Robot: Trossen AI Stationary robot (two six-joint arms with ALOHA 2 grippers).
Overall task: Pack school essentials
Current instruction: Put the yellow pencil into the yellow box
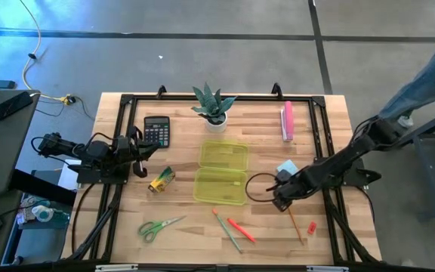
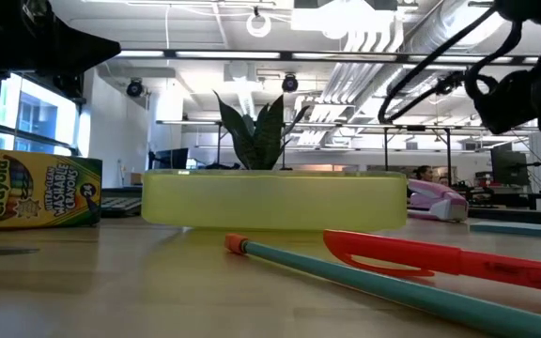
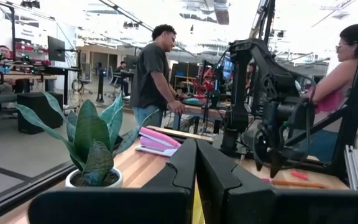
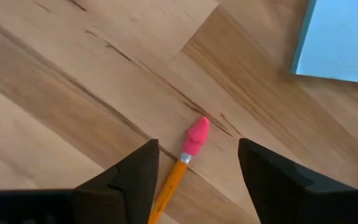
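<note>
At the left edge of the wooden table (image 1: 119,227), your left gripper (image 1: 138,155) was parked with its fingers pressed together on nothing, just beside the black calculator (image 1: 156,131) and close to the yellow crayon box (image 1: 161,180). The green-handled scissors (image 1: 157,227) lay near the front edge below it. At centre stood the open yellow-green translucent plastic case (image 1: 222,171), with the small potted plant (image 1: 214,106) behind it, and the green pen (image 1: 227,231) and orange pen (image 1: 241,230) in front. To the right, your right gripper (image 4: 194,167) hovered low over the eraser end of the thin wooden pencil (image 4: 182,163), jaws spread with nothing between them yet. In the right wrist view the pink eraser sat in the gap between the two fingers, slightly nearer one, and the pencil's long axis ran back under the wrist, roughly crosswise to the closing direction. The light-blue square notepad (image 4: 344,37) lay just beyond. You would judge the right arm far nearer; the pick called for a straight descent before closing. The tiny red piece (image 1: 311,226) rested near the pencil's tip.
</note>
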